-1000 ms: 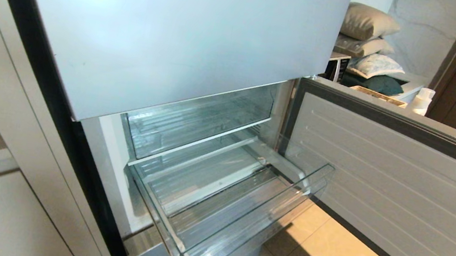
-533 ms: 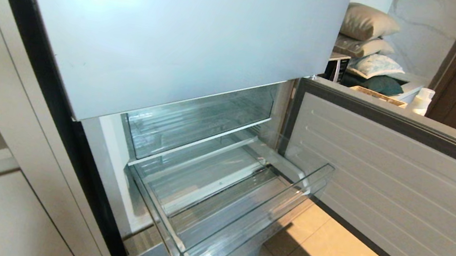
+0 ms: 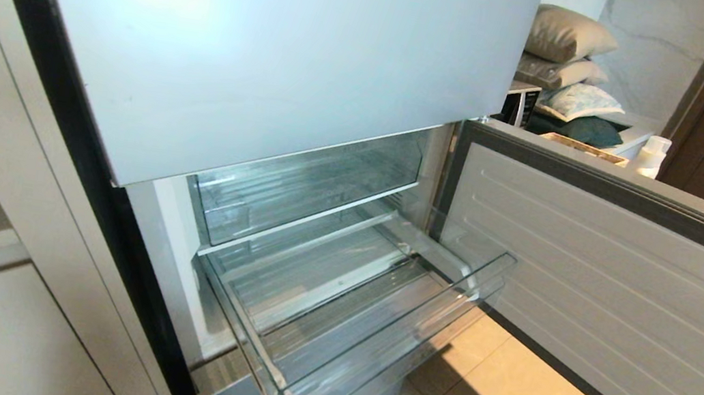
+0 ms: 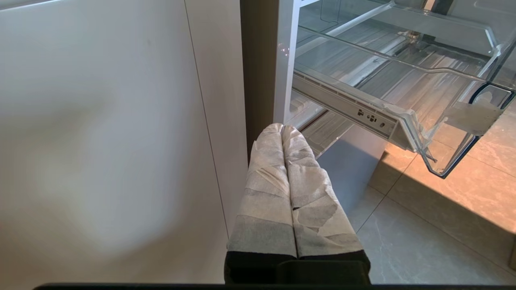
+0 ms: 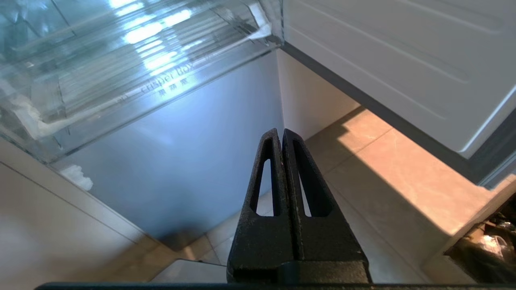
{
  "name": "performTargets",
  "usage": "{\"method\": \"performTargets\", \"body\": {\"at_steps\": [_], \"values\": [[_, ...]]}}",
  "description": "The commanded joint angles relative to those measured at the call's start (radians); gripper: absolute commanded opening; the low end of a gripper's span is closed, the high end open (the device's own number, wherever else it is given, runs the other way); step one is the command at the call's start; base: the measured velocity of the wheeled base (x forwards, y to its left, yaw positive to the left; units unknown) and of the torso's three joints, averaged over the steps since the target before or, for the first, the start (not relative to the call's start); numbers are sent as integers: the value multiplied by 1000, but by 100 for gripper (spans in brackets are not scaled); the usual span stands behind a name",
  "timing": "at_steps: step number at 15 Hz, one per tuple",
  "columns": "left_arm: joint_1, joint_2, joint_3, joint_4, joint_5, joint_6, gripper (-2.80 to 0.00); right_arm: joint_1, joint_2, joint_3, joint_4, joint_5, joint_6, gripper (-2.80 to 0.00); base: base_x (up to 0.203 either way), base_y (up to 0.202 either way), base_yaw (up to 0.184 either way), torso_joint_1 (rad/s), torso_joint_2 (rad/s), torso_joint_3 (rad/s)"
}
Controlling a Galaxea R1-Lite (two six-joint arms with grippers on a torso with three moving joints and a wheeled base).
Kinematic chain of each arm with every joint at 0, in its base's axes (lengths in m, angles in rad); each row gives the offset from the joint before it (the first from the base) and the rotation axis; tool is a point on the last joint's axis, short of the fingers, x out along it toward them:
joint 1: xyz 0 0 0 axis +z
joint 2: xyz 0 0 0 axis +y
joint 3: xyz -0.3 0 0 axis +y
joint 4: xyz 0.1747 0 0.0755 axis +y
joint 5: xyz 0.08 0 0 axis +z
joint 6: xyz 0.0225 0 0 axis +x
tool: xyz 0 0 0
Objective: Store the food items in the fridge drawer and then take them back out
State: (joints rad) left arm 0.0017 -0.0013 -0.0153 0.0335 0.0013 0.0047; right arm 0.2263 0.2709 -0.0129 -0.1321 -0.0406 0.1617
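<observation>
Right fingers (image 5: 282, 135) pressed together, holding nothing, below pulled-out fridge drawer (image 5: 133, 88), left fingers (image 4: 282, 131) likewise closed.

Clear glossy ribbed plastic fridge drawer (image 3: 368, 324); left claw (image 4: 282, 128) wrapped in matt cloth-like tape; glossy floor tiles (image 5: 387, 161).

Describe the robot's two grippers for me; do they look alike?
No. The left gripper has two tapering fingers wrapped in pale grey-white tape, black at the base. The right gripper is bare black with a rough texture, and each finger has a long slot cut through it.
</observation>
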Motion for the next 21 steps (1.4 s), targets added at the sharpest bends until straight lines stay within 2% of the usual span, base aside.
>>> {"method": "performTargets", "body": {"at_steps": [1,5,6,9,11,12,16,21], "values": [[-1,1,0,0,0,0,-280,-60,1,14,0,24,-42,-280,0,0,0,0,0,0],[0,1,0,0,0,0,-280,-70,1,12,44,-29,-231,-280,0,0,0,0,0,0],[0,1,0,0,0,0,-280,-70,1,2,75,-28,-246,-280,0,0,0,0,0,0],[0,1,0,0,0,0,-280,-93,1,1,86,-21,-227,-280,0,0,0,0,0,0],[-1,1,0,0,0,0,-280,-221,-16,8,115,36,-238,-280,0,0,0,0,0,0],[-1,1,0,0,0,0,-280,-253,-51,11,134,55,-248,-280,0,0,0,0,0,0],[0,1,0,-1,0,-3,-280,-236,-262,12,141,61,-250,-280,0,0,0,0,0,0],[0,1,0,-1,0,-3,-280,-228,-271,13,140,35,-216,-280,0,0,0,0,0,0]]}}
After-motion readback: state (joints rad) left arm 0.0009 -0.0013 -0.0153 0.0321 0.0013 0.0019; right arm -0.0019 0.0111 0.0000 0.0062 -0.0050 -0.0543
